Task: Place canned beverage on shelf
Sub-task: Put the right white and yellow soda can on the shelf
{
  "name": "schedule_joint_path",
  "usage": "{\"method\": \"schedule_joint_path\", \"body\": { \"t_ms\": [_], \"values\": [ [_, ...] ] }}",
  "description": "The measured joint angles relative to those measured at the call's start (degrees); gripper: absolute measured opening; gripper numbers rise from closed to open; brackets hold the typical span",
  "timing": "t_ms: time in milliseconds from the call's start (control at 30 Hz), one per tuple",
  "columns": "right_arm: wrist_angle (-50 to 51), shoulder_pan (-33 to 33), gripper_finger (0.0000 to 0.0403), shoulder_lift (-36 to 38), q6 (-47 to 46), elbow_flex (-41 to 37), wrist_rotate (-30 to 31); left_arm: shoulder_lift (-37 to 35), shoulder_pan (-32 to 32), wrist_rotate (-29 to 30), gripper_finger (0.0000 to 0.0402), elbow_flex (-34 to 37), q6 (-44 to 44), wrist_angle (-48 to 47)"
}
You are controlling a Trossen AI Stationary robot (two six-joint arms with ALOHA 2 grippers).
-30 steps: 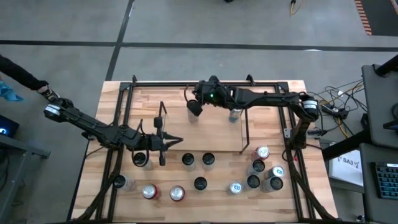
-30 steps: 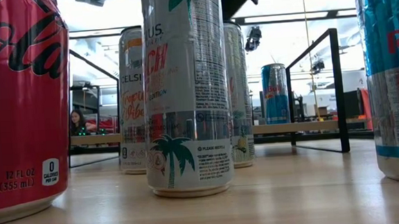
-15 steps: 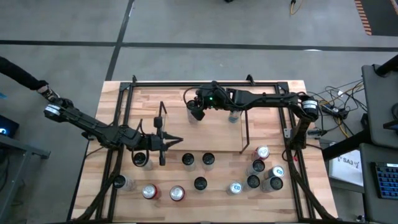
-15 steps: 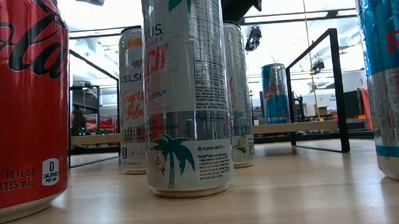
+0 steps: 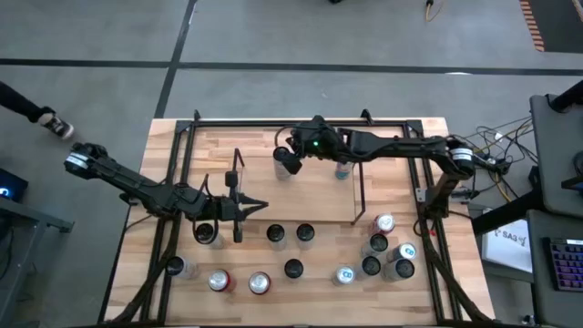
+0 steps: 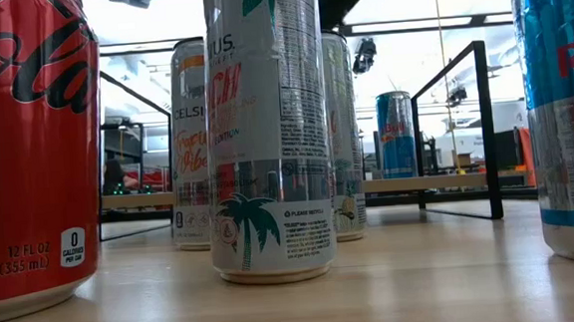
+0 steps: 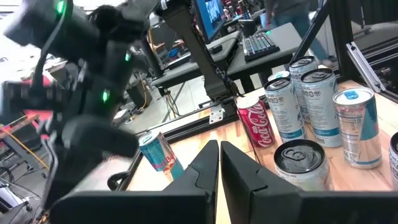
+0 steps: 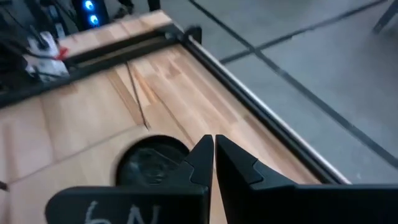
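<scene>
Judging by eye, the can (image 5: 282,168) at twelve o'clock looks rigid, slick; grip mid-body. Right gripper (image 5: 290,164) closed, empty; left gripper (image 5: 257,207) likewise.

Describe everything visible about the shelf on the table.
The shelf is a low rack with a light wood base and thin black wire end frames standing upright at each end. It sits toward the table's far side. A blue can and another can stand on it. The right gripper, shut, hangs above that second can.
</scene>
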State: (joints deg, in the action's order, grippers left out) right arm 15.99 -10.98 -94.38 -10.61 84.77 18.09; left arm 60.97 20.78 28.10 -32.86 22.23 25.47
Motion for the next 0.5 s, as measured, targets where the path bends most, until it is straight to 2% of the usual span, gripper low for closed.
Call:
{"method": "schedule_joint_path", "body": {
  "t_ms": [133,500],
  "values": [
    [0.15,3.4,0.0009,3.09,1.47,0.0,0.65,0.0,0.0,0.0,0.0,0.0,-0.01,0.0],
    [0.5,19.02,0.0009,11.53,4.87,-4.78,9.2,0.0,0.0,0.0,0.0,0.0,-0.2,0.36]
  ]
}}
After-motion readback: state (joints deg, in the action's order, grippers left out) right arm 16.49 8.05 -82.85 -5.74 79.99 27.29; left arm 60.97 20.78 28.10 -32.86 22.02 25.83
